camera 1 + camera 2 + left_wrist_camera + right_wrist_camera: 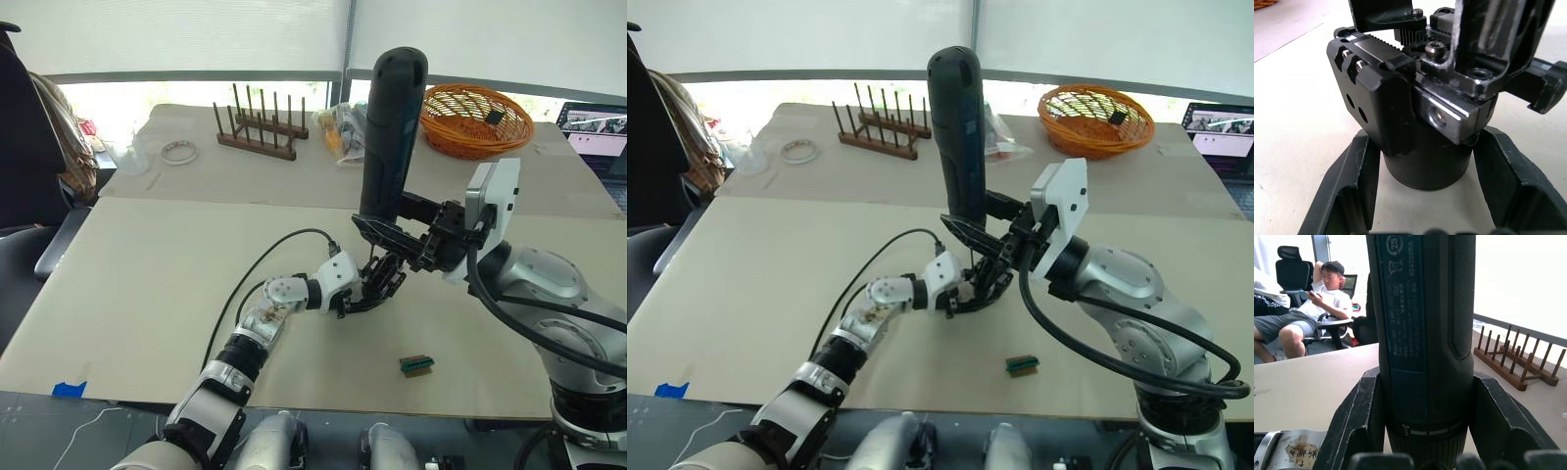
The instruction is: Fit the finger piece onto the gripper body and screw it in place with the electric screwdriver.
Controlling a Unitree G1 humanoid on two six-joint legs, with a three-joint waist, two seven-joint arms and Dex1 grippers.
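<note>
The screwing step is judged in hand: the gripper body [1425, 147] is clasped between the left end effector's [364, 294] fingers on the tabletop [147, 284], the electric screwdriver [390, 137] pinched upright in the right end effector [392, 230] directly above, needing bit-to-screw alignment next.

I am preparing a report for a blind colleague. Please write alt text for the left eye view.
The right claw holds the electric screwdriver upright over the gripper body, which the left claw steadies on the beige table. A small green block lies nearer the front edge; a wooden rack and an orange wicker basket stand at the back.
</note>
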